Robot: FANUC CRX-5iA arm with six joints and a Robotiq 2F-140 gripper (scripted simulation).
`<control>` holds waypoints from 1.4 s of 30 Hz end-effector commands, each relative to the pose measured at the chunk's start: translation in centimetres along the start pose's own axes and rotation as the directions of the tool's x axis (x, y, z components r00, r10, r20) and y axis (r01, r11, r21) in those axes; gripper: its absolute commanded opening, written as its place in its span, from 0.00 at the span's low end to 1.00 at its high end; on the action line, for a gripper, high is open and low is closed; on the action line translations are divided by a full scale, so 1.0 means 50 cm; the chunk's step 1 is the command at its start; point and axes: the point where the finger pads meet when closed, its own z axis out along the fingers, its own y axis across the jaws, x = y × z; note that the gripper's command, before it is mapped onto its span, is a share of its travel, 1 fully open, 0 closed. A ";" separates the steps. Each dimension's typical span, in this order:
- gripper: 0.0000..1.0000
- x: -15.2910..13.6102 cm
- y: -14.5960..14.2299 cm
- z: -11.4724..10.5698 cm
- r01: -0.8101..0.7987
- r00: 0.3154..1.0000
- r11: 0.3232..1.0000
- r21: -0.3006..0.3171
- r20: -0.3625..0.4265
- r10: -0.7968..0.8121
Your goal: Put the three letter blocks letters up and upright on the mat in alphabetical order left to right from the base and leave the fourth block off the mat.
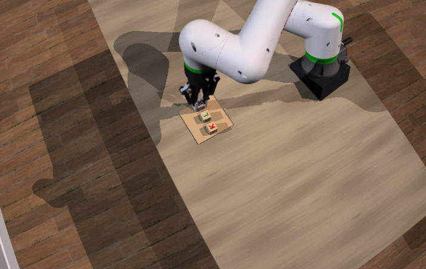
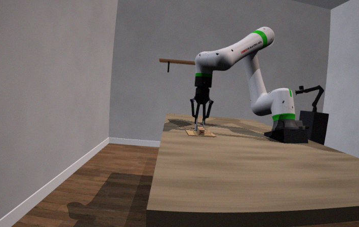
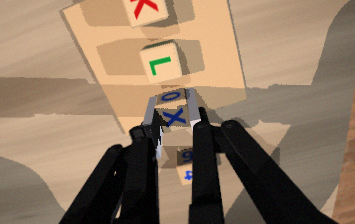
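Note:
My gripper (image 1: 200, 105) (image 2: 199, 126) (image 3: 174, 104) is shut on the X block (image 3: 174, 118), low at the mat's end beside the L block. The X block shows a blue X on top and an O on the side facing the L block. Whether its underside touches anything is hidden. The green L block (image 1: 205, 116) (image 3: 161, 62) and the red K block (image 1: 211, 127) (image 2: 200, 131) (image 3: 145, 10) sit letters up on the tan mat (image 1: 189, 118) (image 2: 210, 135) (image 3: 218, 30). The fourth block (image 3: 185, 175), with blue 4 and 9, lies beyond the X block, partly hidden by a finger.
The robot's black base (image 1: 321, 83) (image 2: 293, 136) stands at the table's right side. The table's left edge (image 1: 167, 167) runs past the mat. A black stand (image 2: 314, 123) with a small jointed arm is behind the base, and a shelf (image 2: 176, 61) is on the back wall.

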 end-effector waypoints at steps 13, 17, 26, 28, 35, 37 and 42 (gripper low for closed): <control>0.16 0.000 0.000 0.002 0.000 1.000 1.000 0.000 0.000 0.000; 0.16 0.000 0.000 0.003 0.000 1.000 1.000 0.000 0.000 0.000; 0.16 0.000 0.000 0.007 0.000 1.000 1.000 0.000 0.000 0.000; 0.16 0.000 0.000 0.007 0.000 1.000 1.000 0.000 0.000 0.000; 0.16 0.000 0.000 0.007 0.000 1.000 1.000 0.000 0.000 0.000; 0.16 0.000 0.000 0.007 0.000 1.000 1.000 0.000 0.000 0.000; 0.16 0.000 0.000 0.007 0.000 1.000 1.000 0.000 0.000 0.000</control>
